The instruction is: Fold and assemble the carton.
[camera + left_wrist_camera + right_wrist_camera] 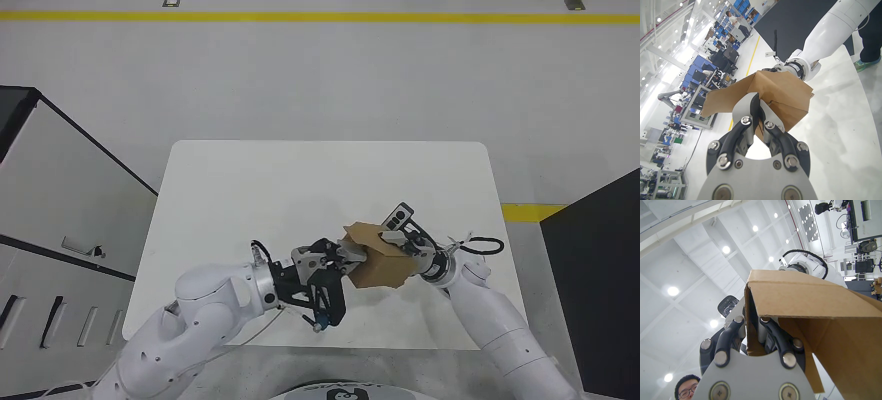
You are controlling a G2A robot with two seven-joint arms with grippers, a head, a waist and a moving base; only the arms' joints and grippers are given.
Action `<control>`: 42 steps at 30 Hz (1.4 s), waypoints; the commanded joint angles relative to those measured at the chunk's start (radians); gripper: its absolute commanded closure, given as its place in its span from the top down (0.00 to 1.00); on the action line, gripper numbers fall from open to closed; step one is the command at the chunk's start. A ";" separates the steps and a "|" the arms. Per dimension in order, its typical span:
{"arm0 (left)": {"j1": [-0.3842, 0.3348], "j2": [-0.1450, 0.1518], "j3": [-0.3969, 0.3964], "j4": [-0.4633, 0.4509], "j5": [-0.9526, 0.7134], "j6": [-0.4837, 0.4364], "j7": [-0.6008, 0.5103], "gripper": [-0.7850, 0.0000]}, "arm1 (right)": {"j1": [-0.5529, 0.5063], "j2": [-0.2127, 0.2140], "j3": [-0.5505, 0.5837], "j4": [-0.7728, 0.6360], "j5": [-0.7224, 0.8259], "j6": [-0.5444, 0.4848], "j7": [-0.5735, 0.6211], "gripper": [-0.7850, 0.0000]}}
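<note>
Carton (378, 260) held up between both arms over the surface (250, 190), at about 4 o'clock from the surface's centre. Brown cardboard, part-opened, not yet a square box: walls skewed, one loose flap (719, 102) sticking out unfolded. Left arm (225, 300) lies in from the 7 o'clock corner. The left jaws are closed tight on a cardboard edge, and the left wrist view shows the pads (754, 105) pinching the sheet with no gap. Right arm (490, 320) lies in from 5 o'clock. The right jaws are clamped on a side wall, the board running straight between the fingers (762, 330) in the right wrist view. Likely reason for the two-sided hold: one side anchors the body while the other can pull or swing a panel, so creases open without the carton sliding about. Keeping it raised probably also leaves room for the bottom flaps to swing. Step in hand looks like squaring the body or starting on a flap. Task is early to mid, with no end closed as far as can be seen. Risk: thin edge grips may slip or tear the board if the arms pull too hard, and the carton looks light and floppy and likely twists easily. Its lowest corner is clear of the surface.
</note>
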 commanded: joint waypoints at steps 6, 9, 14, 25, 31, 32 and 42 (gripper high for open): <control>-0.003 0.000 -0.014 0.001 -0.009 0.008 -0.012 0.00 | 0.001 -0.002 0.001 0.004 0.000 0.000 0.002 0.00; 0.003 0.002 -0.023 -0.003 -0.011 0.007 -0.010 0.00 | 0.001 -0.002 0.002 0.006 0.001 0.000 0.000 0.00; 0.003 0.001 -0.007 0.000 -0.002 -0.003 -0.004 0.00 | 0.001 -0.003 0.002 0.006 -0.001 0.002 0.004 0.00; -0.002 0.001 -0.009 -0.001 0.000 -0.002 -0.015 0.00 | -0.001 -0.005 0.004 0.006 -0.002 0.000 0.002 0.00; -0.001 0.001 -0.002 -0.001 0.004 -0.012 -0.011 0.00 | -0.002 -0.005 0.002 0.003 -0.007 0.003 0.002 0.00; -0.002 0.001 -0.001 -0.001 0.004 -0.013 -0.013 0.00 | -0.002 -0.006 0.002 0.002 -0.007 0.003 0.001 0.00; 0.007 0.004 -0.019 -0.009 -0.002 -0.014 -0.018 0.00 | -0.001 -0.006 0.003 -0.001 -0.014 0.006 0.001 0.00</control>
